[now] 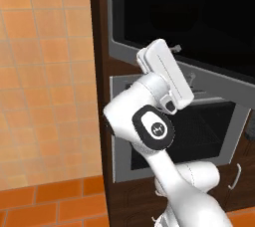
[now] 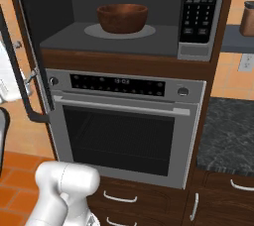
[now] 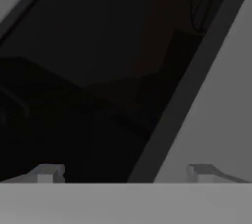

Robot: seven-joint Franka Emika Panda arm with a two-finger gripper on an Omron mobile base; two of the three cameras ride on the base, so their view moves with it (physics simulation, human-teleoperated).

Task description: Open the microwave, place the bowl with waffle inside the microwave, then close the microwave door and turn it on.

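Jaws spread wide, gripping nothing — gripper (image 3: 126,173) faces the black glass of the microwave door (image 3: 98,85) at close range, fingertips (image 3: 47,173) low in the hand view. Door stands swung open to the left of the microwave (image 2: 124,17). Below the cavity, the grey oven (image 2: 124,126) — closed. Farther in, the bowl with waffle (image 2: 122,18) sits on the round turntable plate (image 2: 146,31) inside the cavity; waffle itself not discernible.
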